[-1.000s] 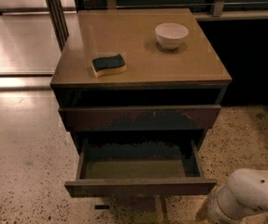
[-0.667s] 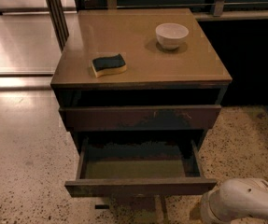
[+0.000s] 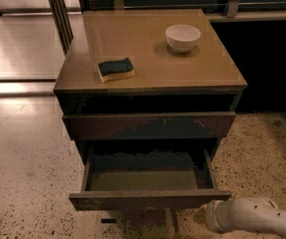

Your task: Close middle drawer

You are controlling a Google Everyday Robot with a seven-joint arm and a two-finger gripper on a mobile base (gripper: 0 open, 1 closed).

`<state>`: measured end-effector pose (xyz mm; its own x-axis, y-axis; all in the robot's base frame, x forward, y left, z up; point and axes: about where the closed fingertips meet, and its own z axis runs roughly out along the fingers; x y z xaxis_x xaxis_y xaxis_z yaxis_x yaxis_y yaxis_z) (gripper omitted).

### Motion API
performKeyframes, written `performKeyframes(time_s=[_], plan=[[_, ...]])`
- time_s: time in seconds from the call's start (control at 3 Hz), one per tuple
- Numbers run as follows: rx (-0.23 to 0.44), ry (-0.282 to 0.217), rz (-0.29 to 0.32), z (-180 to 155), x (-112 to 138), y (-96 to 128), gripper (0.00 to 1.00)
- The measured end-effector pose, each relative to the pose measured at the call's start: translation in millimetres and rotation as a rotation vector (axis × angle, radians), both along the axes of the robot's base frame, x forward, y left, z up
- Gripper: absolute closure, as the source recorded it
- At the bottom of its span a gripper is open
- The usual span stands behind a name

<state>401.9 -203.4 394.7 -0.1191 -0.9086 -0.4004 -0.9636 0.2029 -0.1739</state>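
The end effector (image 3: 205, 215) sat at lower right of the frame, at the tip of the white arm (image 3: 254, 219), just below the front right corner of the middle drawer (image 3: 147, 199). Whether it was clenched or released could not be told. The drawer stood pulled well out at lower centre. Judged rigid, light and free-sliding. It had no handle, so a flat push mid-front should avoid racking. A sponge (image 3: 115, 68) and a bowl (image 3: 183, 37) rested on the counter (image 3: 147, 54).

Cabinet (image 3: 147, 59) centre frame. On its top: sponge (image 3: 115, 68) left-front, bowl (image 3: 182, 37) right-rear, well apart. Middle drawer (image 3: 150, 199) stands out below the upper drawer front (image 3: 147, 126), lower centre. Gripper (image 3: 205, 215) lower right of frame, just beside the middle drawer's right front corner.
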Motion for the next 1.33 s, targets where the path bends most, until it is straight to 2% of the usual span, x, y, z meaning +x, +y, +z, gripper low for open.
performKeyframes(time_s=[0.67,1.0,1.33], plan=[[0.118,-0.168,-0.009,-7,39,6,1.0],[0.118,-0.169,-0.009,-7,39,5,1.0],[0.094,-0.233,-0.007,-4,41,2,1.0]])
